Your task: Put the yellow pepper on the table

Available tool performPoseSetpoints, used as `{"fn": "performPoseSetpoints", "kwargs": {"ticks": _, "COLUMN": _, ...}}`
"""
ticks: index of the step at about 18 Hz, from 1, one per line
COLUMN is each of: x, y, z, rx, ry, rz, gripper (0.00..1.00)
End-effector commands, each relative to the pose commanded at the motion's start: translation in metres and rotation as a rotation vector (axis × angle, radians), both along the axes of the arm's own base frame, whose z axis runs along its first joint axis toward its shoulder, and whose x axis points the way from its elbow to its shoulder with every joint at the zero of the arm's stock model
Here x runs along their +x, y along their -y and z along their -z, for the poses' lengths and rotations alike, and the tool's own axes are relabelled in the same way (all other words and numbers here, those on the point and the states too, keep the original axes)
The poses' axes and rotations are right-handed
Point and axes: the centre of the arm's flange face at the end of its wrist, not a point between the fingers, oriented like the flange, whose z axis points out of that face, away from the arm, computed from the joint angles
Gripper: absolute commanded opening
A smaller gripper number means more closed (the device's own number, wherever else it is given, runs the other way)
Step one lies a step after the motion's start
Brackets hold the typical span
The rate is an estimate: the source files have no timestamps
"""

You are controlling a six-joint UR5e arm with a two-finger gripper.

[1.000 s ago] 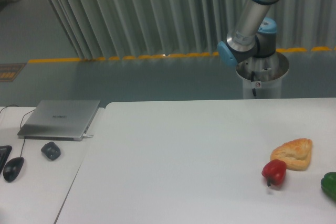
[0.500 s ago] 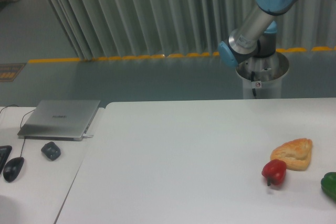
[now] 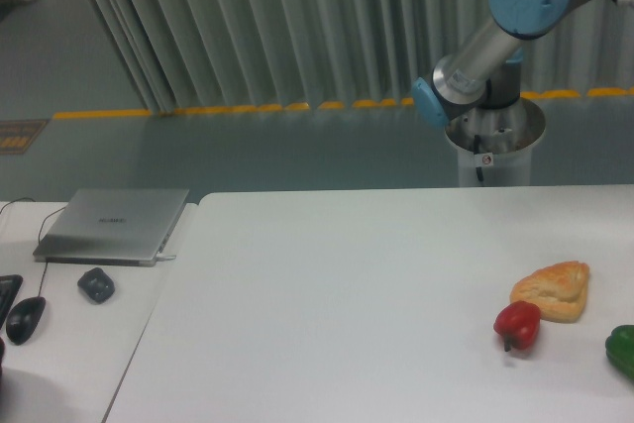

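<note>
Beyond table (image 3: 347, 284) far edge: only arm elbow and base visible, fingers out of frame, state can't tell. Yellow pepper not visible anywhere. Near right edge: red pepper (image 3: 519, 325) touching bread piece (image 3: 555, 289), green pepper (image 3: 623, 350) beside. Pepper-to-fingers direction undeterminable.

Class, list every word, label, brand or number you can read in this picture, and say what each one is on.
No text here can be read.
Laptop lid: a small mark in the middle, too blurred to read.
Robot base: a small round red and white sticker, too small to read.
</note>
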Motion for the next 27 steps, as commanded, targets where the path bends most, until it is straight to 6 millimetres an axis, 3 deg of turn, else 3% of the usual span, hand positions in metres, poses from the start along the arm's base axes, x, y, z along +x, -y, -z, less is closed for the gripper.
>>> {"fn": "performPoseSetpoints", "kwargs": {"ticks": 2, "x": 0.000, "y": 0.000, "z": 0.000, "rx": 0.000, "ry": 0.000, "rz": 0.001, "gripper": 0.97}}
{"fn": "performPoseSetpoints", "kwargs": {"ticks": 3, "x": 0.000, "y": 0.000, "z": 0.000, "rx": -0.001, "ry": 0.000, "rz": -0.002, "gripper": 0.75}}
{"fn": "performPoseSetpoints", "kwargs": {"ticks": 6, "x": 0.002, "y": 0.001, "z": -0.002, "rx": 0.000, "ry": 0.000, "rz": -0.003, "gripper": 0.57}}
{"fn": "performPoseSetpoints", "kwargs": {"ticks": 11, "x": 0.003, "y": 0.002, "z": -0.009, "rx": 0.007, "ry": -0.004, "rz": -0.020, "gripper": 0.37}}
{"fn": "performPoseSetpoints", "kwargs": {"ticks": 15, "x": 0.004, "y": 0.008, "z": -0.020, "rx": 0.020, "ry": -0.010, "rz": -0.035, "gripper": 0.37}}
{"fn": "performPoseSetpoints", "kwargs": {"ticks": 19, "x": 0.024, "y": 0.010, "z": -0.055, "rx": 0.018, "ry": 0.019, "rz": -0.031, "gripper": 0.37}}
{"fn": "performPoseSetpoints", "kwargs": {"ticks": 24, "x": 0.069, "y": 0.005, "z": -0.112, "rx": 0.076, "ry": 0.144, "rz": -0.009, "gripper": 0.37}}
{"fn": "performPoseSetpoints", "kwargs": {"ticks": 27, "x": 0.100, "y": -0.015, "z": -0.136, "rx": 0.086, "ry": 0.170, "rz": -0.032, "gripper": 0.37}}
